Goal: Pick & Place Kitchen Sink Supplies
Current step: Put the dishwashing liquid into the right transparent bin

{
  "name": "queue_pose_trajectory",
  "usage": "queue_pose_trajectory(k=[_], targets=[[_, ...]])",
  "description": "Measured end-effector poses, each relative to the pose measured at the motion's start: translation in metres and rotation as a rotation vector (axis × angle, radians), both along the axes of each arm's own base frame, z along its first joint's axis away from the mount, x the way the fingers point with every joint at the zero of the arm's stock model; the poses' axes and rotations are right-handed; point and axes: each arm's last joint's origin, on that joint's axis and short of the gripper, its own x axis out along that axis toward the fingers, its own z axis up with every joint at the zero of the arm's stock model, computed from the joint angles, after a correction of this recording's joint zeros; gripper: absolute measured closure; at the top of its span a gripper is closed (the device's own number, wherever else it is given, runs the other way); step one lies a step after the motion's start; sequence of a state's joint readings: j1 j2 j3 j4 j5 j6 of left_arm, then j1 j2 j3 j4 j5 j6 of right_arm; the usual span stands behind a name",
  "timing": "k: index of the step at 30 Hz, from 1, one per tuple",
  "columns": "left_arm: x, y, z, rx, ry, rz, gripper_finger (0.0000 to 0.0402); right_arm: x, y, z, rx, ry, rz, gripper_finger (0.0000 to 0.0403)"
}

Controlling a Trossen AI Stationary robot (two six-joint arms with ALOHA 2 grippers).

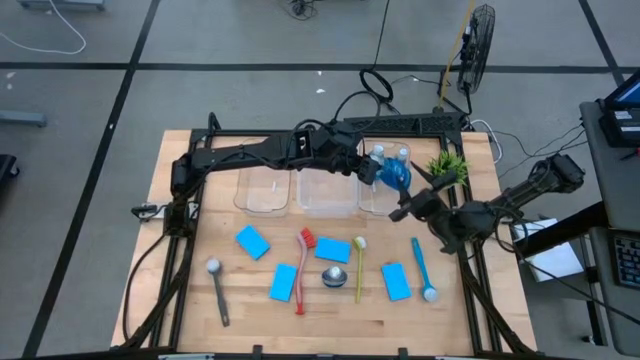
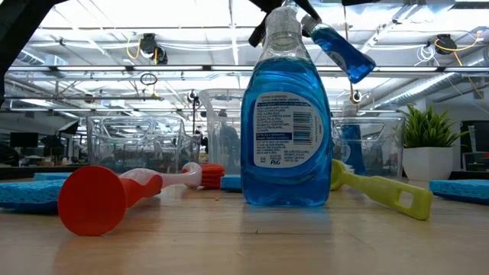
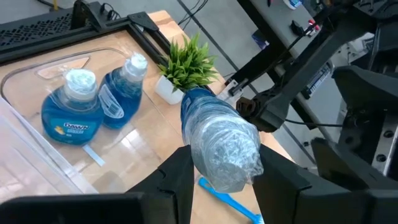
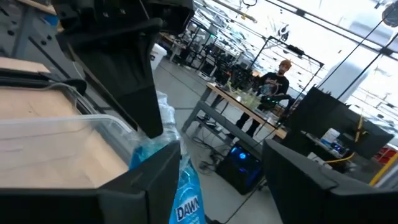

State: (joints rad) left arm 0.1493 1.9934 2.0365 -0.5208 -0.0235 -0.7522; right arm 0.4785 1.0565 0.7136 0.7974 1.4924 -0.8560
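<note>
Left gripper [image 3: 217, 180] fingers clamp bottle [image 3: 214, 134] neck, upper right of frame over bin [image 1: 385, 195]; right gripper [image 1: 412, 203] fingers released beside it. We judge bottle liquid-heavy, slick, rigid; neck best hold.

Two robot arms met over the clear bins at the back of the bench [image 1: 200, 215].
The left end effector [image 1: 378, 172] held a blue bottle [image 1: 395, 178] above the right bin [image 1: 378, 203]. The right end effector [image 1: 408, 205] was just beside it. Blue sponges [image 1: 252, 241], brushes [image 1: 304, 268] and one more bottle [image 1: 334, 277] lay in front.
</note>
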Motion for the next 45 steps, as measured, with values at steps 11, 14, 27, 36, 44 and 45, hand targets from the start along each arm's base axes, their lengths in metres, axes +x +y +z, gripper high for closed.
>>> queue_pose_trajectory(k=[11, 14, 27, 36, 44, 45], targets=[[0.002, 0.000, 0.004, 0.001, -0.044, -0.019, 0.0269, 0.009, 0.005, -0.010, -0.009, 0.022, 0.002, 0.0144], [0.001, 0.000, 0.004, 0.001, -0.039, -0.019, 0.0269, 0.009, 0.005, -0.010, -0.009, 0.022, 0.003, 0.0143], [0.002, 0.000, 0.005, 0.012, -0.046, -0.006, 0.0269, 0.022, 0.010, -0.023, -0.018, 0.031, 0.024, 0.0142], [0.002, -0.004, 0.005, 0.020, -0.044, -0.010, 0.0269, 0.025, 0.005, -0.025, -0.014, 0.030, 0.002, 0.0142], [0.002, 0.001, -0.007, 0.153, 0.070, 0.059, 0.0290, 0.007, 0.026, -0.011, 0.016, 0.027, 0.016, 0.0142], [0.006, 0.002, -0.014, 0.165, 0.085, 0.056, 0.0301, 0.004, 0.028, -0.008, 0.031, 0.004, 0.035, 0.0143]])
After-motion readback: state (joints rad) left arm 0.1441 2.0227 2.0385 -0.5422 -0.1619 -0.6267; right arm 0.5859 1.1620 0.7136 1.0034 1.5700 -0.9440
